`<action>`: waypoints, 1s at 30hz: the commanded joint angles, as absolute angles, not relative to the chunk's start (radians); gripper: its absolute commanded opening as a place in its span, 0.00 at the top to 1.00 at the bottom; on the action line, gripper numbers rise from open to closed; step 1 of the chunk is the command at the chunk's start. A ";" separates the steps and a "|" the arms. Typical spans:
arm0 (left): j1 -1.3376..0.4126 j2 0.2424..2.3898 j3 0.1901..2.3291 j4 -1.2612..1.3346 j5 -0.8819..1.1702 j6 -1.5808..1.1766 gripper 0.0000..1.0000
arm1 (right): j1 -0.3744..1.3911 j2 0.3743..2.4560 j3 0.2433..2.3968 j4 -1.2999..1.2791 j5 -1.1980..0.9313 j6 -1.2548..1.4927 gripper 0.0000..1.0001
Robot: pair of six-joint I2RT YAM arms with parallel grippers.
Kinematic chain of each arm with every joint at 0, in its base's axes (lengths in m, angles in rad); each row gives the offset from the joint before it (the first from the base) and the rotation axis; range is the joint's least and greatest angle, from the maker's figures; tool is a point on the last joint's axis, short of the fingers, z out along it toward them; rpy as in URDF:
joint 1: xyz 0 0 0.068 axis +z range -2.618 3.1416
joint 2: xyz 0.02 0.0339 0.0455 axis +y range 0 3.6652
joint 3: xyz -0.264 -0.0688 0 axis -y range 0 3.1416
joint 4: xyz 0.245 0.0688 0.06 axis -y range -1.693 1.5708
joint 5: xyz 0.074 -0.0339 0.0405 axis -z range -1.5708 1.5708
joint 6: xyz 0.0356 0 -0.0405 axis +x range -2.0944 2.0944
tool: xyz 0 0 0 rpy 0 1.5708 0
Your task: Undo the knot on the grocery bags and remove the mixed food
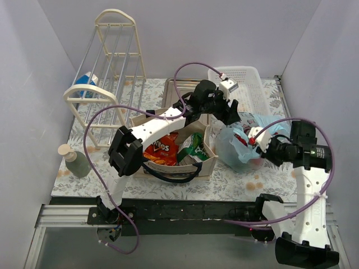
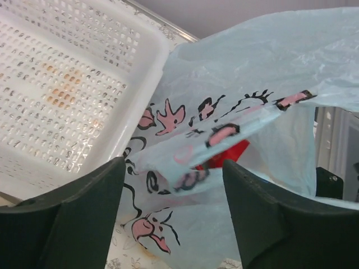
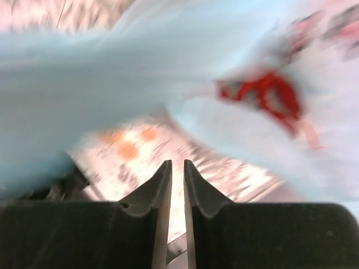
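The left wrist view alone shows the left gripper [image 2: 174,168] open before the light-blue carrier bag [image 2: 252,67]. The blurred right wrist view shows the right gripper [image 3: 177,165] nearly closed, with nothing visible between its jaws.

a robot lab booth: plain pale walls [image 1: 28,84] box in a floral-clothed table [image 1: 224,178] fronted by an aluminium rail [image 1: 61,216].

Light-blue bag [image 2: 252,61], pink-black print; white basket [image 2: 67,67]; beige tote [image 1: 208,165]
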State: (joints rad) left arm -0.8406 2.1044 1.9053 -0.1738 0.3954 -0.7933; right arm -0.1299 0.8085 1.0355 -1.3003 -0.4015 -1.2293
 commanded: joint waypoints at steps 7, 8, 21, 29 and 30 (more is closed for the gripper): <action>-0.845 1.971 1.859 -0.241 0.433 -0.890 0.28 | -0.132 0.937 1.109 -1.025 -0.632 -0.993 0.79; -0.845 1.976 1.861 -0.242 0.440 -0.893 0.28 | -0.132 0.942 1.091 -0.996 -0.627 -0.976 0.79; -0.896 2.094 1.810 -0.207 0.607 -0.888 0.26 | -0.126 0.884 0.855 -0.988 -0.532 -1.030 0.80; -0.868 2.121 1.822 -0.195 0.380 -0.778 1.00 | -0.126 0.687 0.697 -1.115 -0.396 -1.114 0.81; -0.855 2.125 1.844 -0.198 0.385 -0.788 1.00 | -0.126 0.686 0.690 -1.126 -0.396 -1.114 0.81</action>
State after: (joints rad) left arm -0.9005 2.1380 1.8057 -0.2077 0.4847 -0.8326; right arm -0.1287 0.7010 0.7315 -1.0615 -0.4606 -1.0779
